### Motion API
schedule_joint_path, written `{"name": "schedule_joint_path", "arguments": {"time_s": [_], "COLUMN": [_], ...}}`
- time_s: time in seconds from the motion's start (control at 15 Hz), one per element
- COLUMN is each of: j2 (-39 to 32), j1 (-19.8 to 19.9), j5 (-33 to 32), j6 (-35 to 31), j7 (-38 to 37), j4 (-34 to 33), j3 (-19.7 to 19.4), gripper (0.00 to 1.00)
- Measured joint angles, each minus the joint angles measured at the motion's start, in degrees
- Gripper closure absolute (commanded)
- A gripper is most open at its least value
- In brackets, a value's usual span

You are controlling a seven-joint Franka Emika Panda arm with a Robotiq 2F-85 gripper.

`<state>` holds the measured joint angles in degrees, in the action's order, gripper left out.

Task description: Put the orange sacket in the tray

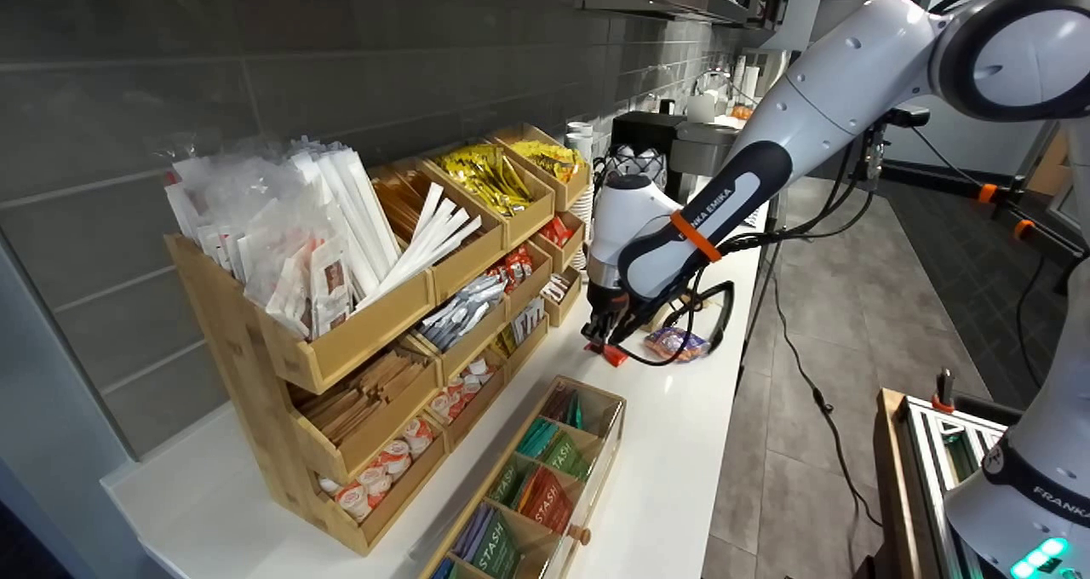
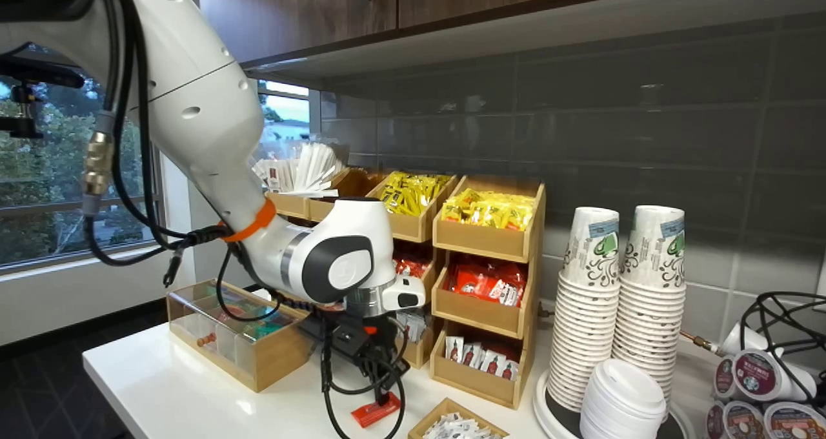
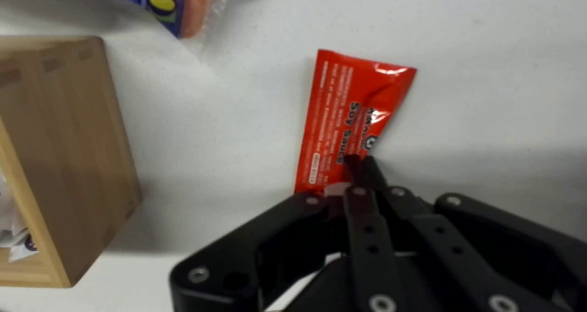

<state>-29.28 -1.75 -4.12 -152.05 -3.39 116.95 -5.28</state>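
The orange-red soy sauce sachet (image 3: 339,114) is at the white counter under my gripper (image 3: 362,160). The two fingertips are close together on its right part, and the sachet is creased between them. The sachet shows in both exterior views (image 1: 611,356) (image 2: 376,410). It touches the counter. The gripper points down in both exterior views (image 1: 599,336) (image 2: 382,394). Wooden trays stand in a tiered rack along the wall. A middle-tier tray (image 2: 474,313) holds similar red packets.
A small wooden box (image 3: 78,156) with white packets stands beside the sachet. A purple and orange packet (image 1: 677,343) lies nearby. A lidded tea box (image 1: 617,426) stands on the counter. Stacked paper cups (image 2: 584,336) and lids (image 2: 623,400) stand beside the rack.
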Motion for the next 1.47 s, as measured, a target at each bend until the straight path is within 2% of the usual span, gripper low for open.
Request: {"name": "schedule_joint_path", "arguments": {"time_s": [0.27, 0.53, 0.73, 1.0, 1.13, 1.27, 1.47], "j2": [1.73, 6.31, 10.18, 13.45, 14.4, 15.07, 15.59], "j1": [-0.75, -5.52, -11.8, -25.74, -31.15, -34.76, -38.15], "j5": [-2.87, -12.51, -24.37, -42.04, -49.58, -56.6, -64.55], "j6": [-0.68, -5.81, -8.67, -9.14, -9.14, -8.97, -7.69], "j7": [-3.35, -13.1, -24.34, -41.75, -50.01, -58.3, -68.52], "j4": [0.79, 4.65, 7.92, 9.2, 9.21, 9.4, 9.85], "j3": [-2.47, -9.44, -17.27, -34.03, -40.1, -43.58, -45.81], "gripper": [1.0, 1.0, 1.0, 1.0, 1.0, 1.0, 1.0]}}
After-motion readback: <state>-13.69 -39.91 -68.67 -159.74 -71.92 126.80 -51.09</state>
